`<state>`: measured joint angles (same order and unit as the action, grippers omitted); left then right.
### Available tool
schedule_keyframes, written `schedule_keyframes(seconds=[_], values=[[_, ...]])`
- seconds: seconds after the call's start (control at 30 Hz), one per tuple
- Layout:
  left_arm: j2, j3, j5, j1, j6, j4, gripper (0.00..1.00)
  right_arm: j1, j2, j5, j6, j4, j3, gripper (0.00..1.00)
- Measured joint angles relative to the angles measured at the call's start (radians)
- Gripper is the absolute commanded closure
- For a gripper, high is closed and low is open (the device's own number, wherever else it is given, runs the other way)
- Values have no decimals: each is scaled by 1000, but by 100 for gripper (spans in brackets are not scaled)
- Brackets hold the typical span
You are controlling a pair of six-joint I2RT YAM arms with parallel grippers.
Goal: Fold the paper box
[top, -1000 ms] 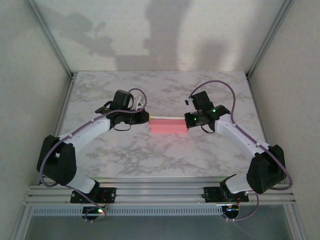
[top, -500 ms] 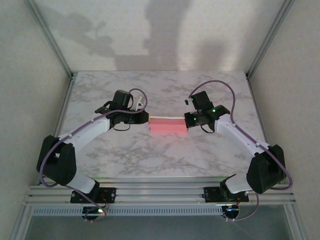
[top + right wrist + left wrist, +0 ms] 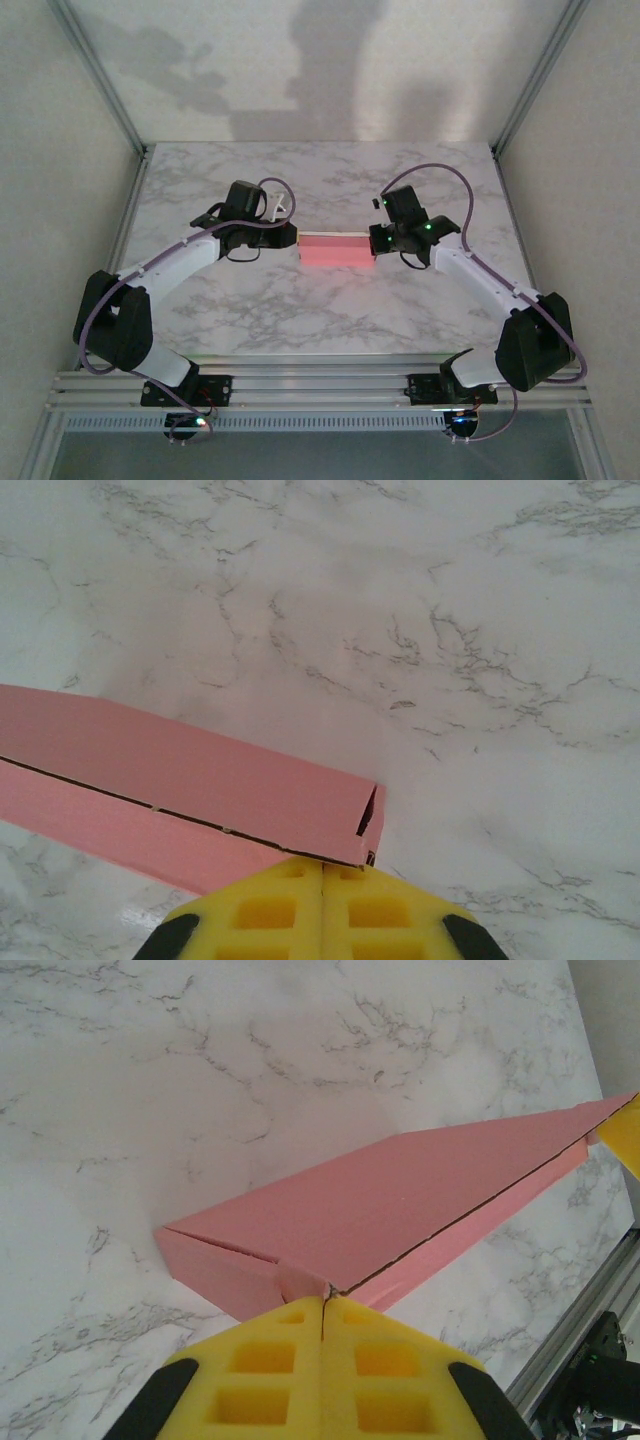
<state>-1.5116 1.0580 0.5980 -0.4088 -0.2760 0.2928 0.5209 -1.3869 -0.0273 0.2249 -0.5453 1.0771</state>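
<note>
Paper box [image 3: 336, 249] folded into box shape, pink side out, lies on marble surface [image 3: 330, 190] mid-table, between the two arms. Left gripper [image 3: 291, 237] fully closed, yellow pads pressed together, tips touching box's left end; box's corner edge clamped between pads as far as left wrist view tells. Right gripper [image 3: 377, 243] also fully closed, tips against box's right end, where an end flap gapes slightly.

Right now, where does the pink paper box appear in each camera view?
Top external: paper box at the picture's centre.
Left wrist: it runs from the lower middle to the right edge.
Right wrist: it runs from the left edge to the lower middle.
Shared landmark: the marble table under it.
</note>
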Motion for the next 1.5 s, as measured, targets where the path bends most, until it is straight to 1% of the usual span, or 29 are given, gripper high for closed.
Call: schedule_keyframes(seconds=[0.33,0.53,0.67,1.13,1.5], values=[[0,0,-18,0,0,-2,95,-8,29,10,34,4,-13,99],[0,0,-37,0,0,-1,95,-48,48,85,65,10,-18,99],[0,0,-42,-2,0,0,96,-64,49,109,79,13,-23,99],[-2,0,-49,-17,0,2,96,-71,55,76,82,23,-50,96],[-9,4,-96,-39,0,24,96,-64,59,77,86,18,-51,94]])
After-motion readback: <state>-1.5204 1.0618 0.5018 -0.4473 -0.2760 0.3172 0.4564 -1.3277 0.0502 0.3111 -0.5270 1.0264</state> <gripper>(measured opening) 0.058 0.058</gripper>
